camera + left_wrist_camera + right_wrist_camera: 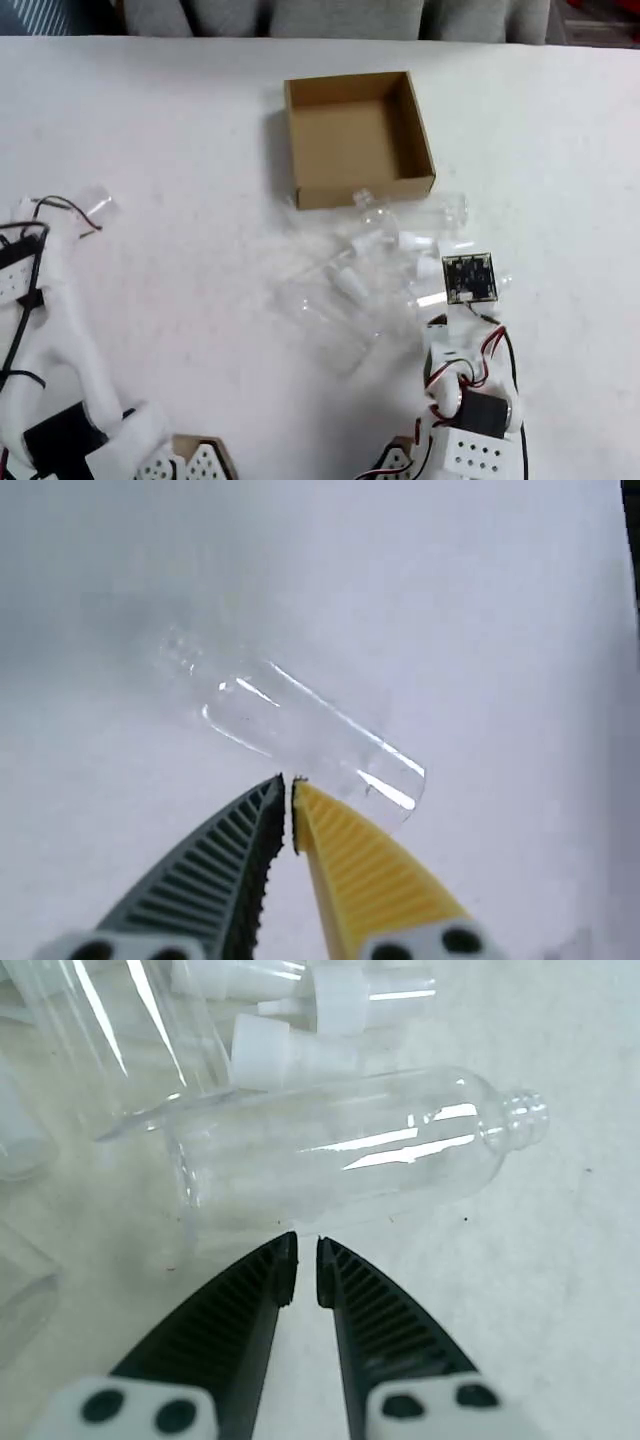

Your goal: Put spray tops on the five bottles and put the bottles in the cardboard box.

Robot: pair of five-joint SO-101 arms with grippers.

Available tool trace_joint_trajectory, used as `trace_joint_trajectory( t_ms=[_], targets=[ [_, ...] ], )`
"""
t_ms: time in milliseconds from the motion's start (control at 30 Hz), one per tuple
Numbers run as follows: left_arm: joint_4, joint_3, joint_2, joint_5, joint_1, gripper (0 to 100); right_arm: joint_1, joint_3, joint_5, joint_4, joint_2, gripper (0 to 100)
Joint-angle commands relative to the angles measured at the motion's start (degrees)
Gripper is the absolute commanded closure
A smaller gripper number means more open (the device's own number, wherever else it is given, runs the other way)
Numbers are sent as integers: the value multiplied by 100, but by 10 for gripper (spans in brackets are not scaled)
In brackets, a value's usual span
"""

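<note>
Fingers [360, 860] of my left gripper [290, 788], one grey and one yellow, are clenched tip to tip on nothing. A clear plastic cylinder bottle [300, 740] lies on its side just beyond the tips, apart from them, with no top on it that I can see. Black fingers [225, 1330] of my right gripper [305, 1260] are drawn almost together and also grasp nothing. Just past them lies a clear round-shouldered plastic bottle [350, 1145], its threaded neck bare. Further beyond it are loose white plastic spray tops [290, 1055] among more clear bottles whose number I cannot count. The shallow square brown cardboard box [365, 190] sits right at the far edge of that pile on the white table [180, 120], showing only its bare floor. By my judgement the task has barely begun: I see no bottle capped and none boxed, so all five fittings and placements remain. I can read no brand, label or writing on the bottles, tops or box.
</note>
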Motion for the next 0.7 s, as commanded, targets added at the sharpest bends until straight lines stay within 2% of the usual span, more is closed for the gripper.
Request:
trace_joint_trajectory(
  t_ms=[0, 67, 233, 367, 667],
  targets=[
    [-993, 387, -295, 1090, 84, 976, 13, 44, 79, 48, 4, 981],
    [-1187, 563, -295, 1108, 84, 929, 13, 44, 79, 48, 4, 981],
    [-1213, 747, -286, 1125, 84, 730, 13, 44, 79, 48, 4, 981],
    [-1187, 844, -286, 1125, 84, 722, 13, 44, 79, 48, 4, 981],
    [-246, 316, -286, 1099, 127, 702, 13, 44, 79, 48, 4, 981]
  ],
)
